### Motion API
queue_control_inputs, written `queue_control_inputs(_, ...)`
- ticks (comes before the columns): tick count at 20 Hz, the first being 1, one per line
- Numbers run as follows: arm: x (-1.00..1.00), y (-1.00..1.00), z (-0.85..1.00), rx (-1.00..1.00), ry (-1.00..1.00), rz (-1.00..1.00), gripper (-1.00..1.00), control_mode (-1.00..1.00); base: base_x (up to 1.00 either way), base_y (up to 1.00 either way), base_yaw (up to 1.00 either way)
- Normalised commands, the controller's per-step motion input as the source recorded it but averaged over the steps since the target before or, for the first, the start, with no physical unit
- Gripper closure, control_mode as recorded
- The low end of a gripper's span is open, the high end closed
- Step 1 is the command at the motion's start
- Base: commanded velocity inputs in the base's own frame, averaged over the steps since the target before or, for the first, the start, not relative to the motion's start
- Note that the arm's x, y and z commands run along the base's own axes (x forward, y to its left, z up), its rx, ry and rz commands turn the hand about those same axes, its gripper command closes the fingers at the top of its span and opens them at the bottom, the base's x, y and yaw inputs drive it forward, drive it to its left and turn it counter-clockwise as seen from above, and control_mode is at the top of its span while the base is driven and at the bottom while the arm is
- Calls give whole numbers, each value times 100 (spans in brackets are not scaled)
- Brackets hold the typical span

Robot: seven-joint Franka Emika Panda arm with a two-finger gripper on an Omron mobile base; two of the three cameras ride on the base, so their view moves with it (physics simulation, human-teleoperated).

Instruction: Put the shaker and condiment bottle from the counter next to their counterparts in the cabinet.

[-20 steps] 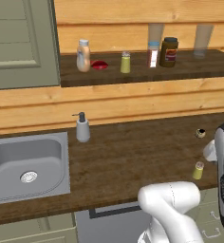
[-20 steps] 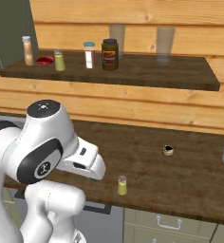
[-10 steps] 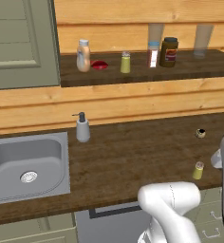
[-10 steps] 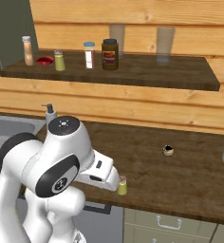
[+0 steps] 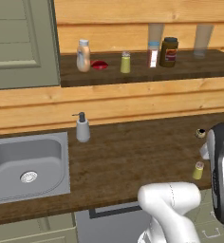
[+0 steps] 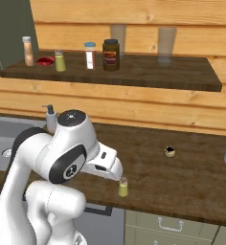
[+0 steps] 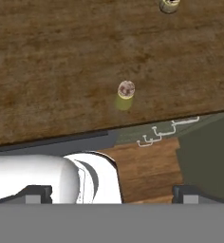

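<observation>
a: step?
b: reach phase for shaker (image 7: 126, 91). it's upright near counter (image 5: 133, 156) front edge, 12 o'clock of gripper (image 7: 111, 192) in hand view. jaws wide, nothing held.
a: next?
b: drop down, centre on it, then close. condiment bottle (image 5: 83, 55) already in cabinet (image 5: 147, 73).

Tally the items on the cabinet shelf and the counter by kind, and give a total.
Yellow-green shakers: 2
Bottles: 2
Dark brown jar: 1
Clear glasses: 2
Red item: 1
Pump dispenser: 1
Small dark round object: 1
Grey patterned container: 1
Total: 11
</observation>
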Motion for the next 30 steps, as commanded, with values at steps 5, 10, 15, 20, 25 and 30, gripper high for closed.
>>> queue_control_inputs(5,-4,0,-15,0,0,0,-100,-100,0,0,0)
queue_control_inputs(10,-66,0,-98,0,-3,0,-100,-100,0,0,0)
queue_control_inputs(15,14,1,-9,1,0,0,-100,-100,0,0,0)
queue_control_inputs(20,76,12,0,0,-7,-1,-100,-100,0,0,0)
queue_control_inputs(25,21,5,-3,0,-8,-2,-100,-100,0,0,0)
queue_control_inputs(30,36,0,-38,0,-24,0,-100,-100,0,0,0)
